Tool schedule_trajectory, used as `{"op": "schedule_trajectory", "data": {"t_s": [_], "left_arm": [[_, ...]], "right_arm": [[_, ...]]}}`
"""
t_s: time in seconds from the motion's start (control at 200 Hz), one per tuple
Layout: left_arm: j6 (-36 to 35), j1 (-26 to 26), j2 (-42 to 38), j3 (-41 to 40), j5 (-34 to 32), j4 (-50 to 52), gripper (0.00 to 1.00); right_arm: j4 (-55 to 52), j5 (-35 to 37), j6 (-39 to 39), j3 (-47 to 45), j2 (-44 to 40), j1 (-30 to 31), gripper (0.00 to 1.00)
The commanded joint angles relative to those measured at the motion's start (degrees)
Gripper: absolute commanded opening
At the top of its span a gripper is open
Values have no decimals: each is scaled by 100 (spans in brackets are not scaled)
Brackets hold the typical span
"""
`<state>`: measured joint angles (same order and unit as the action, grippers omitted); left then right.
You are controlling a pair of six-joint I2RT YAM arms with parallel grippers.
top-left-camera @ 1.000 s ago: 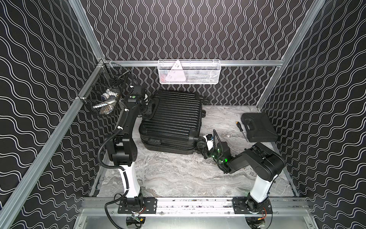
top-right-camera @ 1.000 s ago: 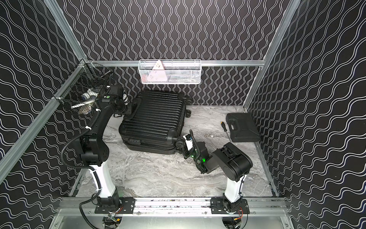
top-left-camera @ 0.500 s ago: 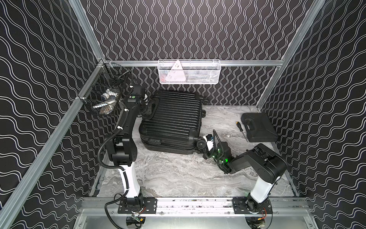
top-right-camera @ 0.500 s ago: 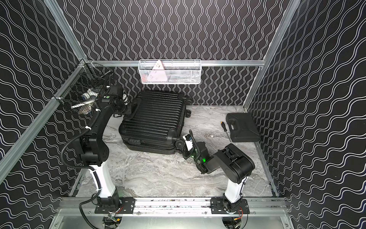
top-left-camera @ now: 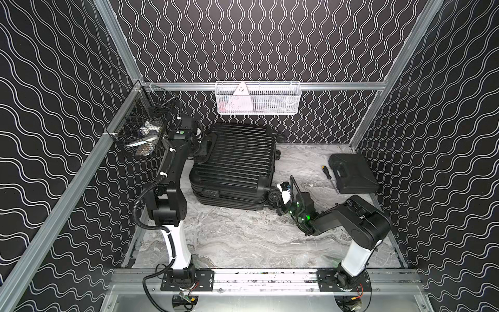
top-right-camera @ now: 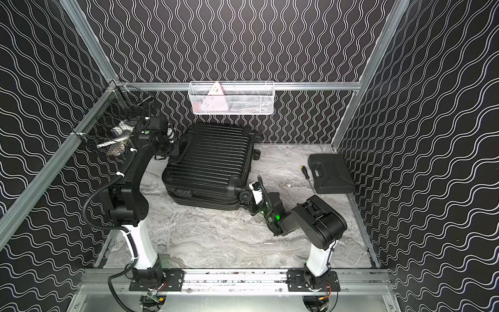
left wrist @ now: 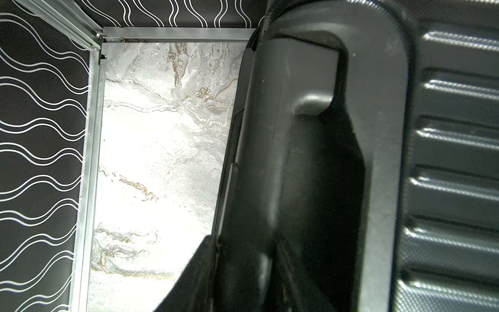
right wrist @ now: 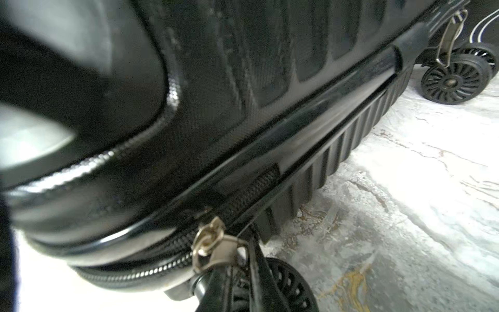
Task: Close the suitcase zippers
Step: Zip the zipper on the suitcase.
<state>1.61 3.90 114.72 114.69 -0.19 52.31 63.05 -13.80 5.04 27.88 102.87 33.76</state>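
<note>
Wavy-striped black walls (top-left-camera: 243, 40) all round, with a grey marble-look counter (top-left-camera: 256, 237) laid under both arms. Toward the back left of that counter the suitcase (top-left-camera: 235, 162) is laid flat, ribbed shell up, wheels (top-left-camera: 274, 195) turned to the right. Its two shells are seen folded together in both top views, so only the seam looks left to deal with. Well apart, by the right wall, a smaller black tool case (top-left-camera: 352, 173) is parked with a screwdriver (top-left-camera: 326, 171) just beside it, neither needed here.

The left hand (top-left-camera: 199, 146) is placed at the carry handle (left wrist: 283, 162) on the suitcase's left end; whether it's clenched on that handle or only resting there can't be told. The right hand (right wrist: 235, 275) is tucked low at the near right corner, by the wheels, and looks to be pinched on the tab of the zipper pull (right wrist: 209, 240). That pull is sat on the zipper track (right wrist: 259, 186) right at the corner bend. A second pull (right wrist: 449, 32) is seen dangling up by the far wheel (right wrist: 453, 81).

So the step in hand is judged to be the zipping itself, probably early on. Next, the pinched pull would need to be dragged along the track, kept in line with the seam, while the suitcase is braced from the handle end so it isn't just slid across the counter.
</note>
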Motion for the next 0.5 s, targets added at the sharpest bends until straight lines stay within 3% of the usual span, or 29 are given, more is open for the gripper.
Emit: {"op": "schedule_trajectory", "data": {"t_s": [0.0, 0.13, 0.26, 0.495], "left_arm": [[-32, 5, 33, -35, 141, 368, 39], [-43, 6, 33, -44, 144, 368, 40], [-29, 5, 38, -35, 141, 367, 40], [19, 6, 18, -61, 23, 342, 40]], "right_arm": [[252, -52, -91, 69, -72, 17, 15], [268, -44, -117, 27, -120, 13, 14], [195, -133, -162, 29, -177, 15, 5], [12, -258, -221, 33, -235, 12, 0]]}}
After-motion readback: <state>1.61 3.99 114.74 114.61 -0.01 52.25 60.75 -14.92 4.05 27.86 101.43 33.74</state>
